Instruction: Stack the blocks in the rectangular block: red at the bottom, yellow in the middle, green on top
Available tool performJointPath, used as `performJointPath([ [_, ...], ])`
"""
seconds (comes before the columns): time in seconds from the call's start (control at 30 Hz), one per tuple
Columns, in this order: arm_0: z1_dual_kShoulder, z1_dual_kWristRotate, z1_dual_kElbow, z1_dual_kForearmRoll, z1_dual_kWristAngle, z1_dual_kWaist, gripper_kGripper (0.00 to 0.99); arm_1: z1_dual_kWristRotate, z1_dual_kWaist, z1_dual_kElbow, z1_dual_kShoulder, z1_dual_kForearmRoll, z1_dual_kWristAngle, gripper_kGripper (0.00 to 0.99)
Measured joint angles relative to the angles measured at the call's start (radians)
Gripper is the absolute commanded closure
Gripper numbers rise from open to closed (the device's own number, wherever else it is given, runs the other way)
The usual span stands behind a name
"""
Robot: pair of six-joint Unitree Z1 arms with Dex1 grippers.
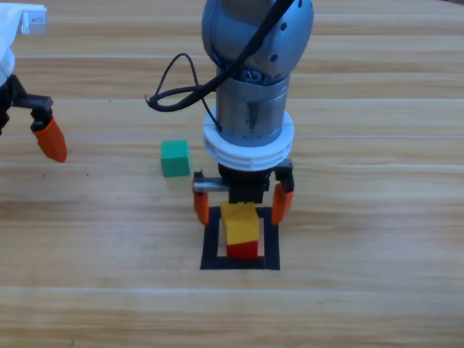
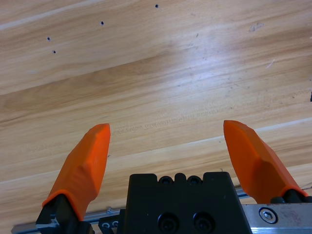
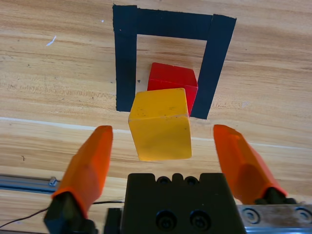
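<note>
The yellow cube (image 1: 240,223) rests on the red cube (image 1: 243,251) inside the black tape square (image 1: 211,250). My right gripper (image 1: 241,206) hangs open over the stack, one orange jaw on each side of the yellow cube and a gap on both sides. The right wrist view shows the yellow cube (image 3: 161,124) between the jaws of the right gripper (image 3: 162,128), the red cube (image 3: 173,80) under it, and the tape (image 3: 126,58) around them. The green cube (image 1: 175,158) lies on the table to the left of the square. My left gripper (image 2: 168,129) waits open at the far left.
A black cable (image 1: 174,90) loops off the right arm above the green cube. One finger (image 1: 49,139) of the left gripper shows at the left edge. The left wrist view holds only bare wooden table (image 2: 161,73).
</note>
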Motion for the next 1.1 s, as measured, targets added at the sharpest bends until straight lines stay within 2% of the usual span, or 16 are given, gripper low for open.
performJointPath([
  [0.07,0.000,0.000,0.001,0.000,0.000,0.000,0.000,-0.005,0.000,-0.004,-0.001,0.000,-0.015,0.000],
  [0.27,0.000,0.000,-0.002,0.000,0.000,0.000,0.000,-0.037,0.001,-0.006,-0.094,0.000,-0.159,0.001],
  [0.37,0.003,-0.003,-0.052,0.008,0.000,0.000,0.000,-0.096,0.001,0.026,-0.237,0.000,-0.238,0.001],
  [0.5,0.017,-0.096,-0.155,0.053,0.000,-0.002,0.000,-0.200,-0.003,0.120,-0.407,-0.001,-0.301,0.000],
  [0.53,0.023,-0.138,-0.170,0.058,0.000,-0.007,0.000,-0.224,-0.004,0.179,-0.459,-0.011,-0.332,0.000],
  [0.6,0.044,-0.217,-0.200,0.078,0.006,-0.027,0.000,-0.288,-0.010,0.333,-0.541,-0.086,-0.341,0.000],
  [0.67,0.078,-0.297,-0.233,0.099,0.017,-0.063,0.000,-0.370,-0.022,0.565,-0.651,-0.256,-0.324,0.002],
  [0.8,0.175,-0.426,-0.348,0.122,0.026,-0.161,0.001,-0.590,-0.110,1.127,-0.956,-0.759,-0.094,0.002],
  [0.83,0.219,-0.469,-0.408,0.142,0.029,-0.192,0.000,-0.669,-0.129,1.219,-1.028,-0.831,-0.061,0.002],
  [0.97,0.366,-0.561,-0.510,0.148,0.043,-0.308,0.004,-0.831,-0.174,1.344,-1.231,-0.900,-0.027,0.005],
  [1.1,0.468,-0.603,-0.515,0.148,0.057,-0.370,0.016,-0.921,-0.193,1.380,-1.224,-0.936,0.052,0.007],
])
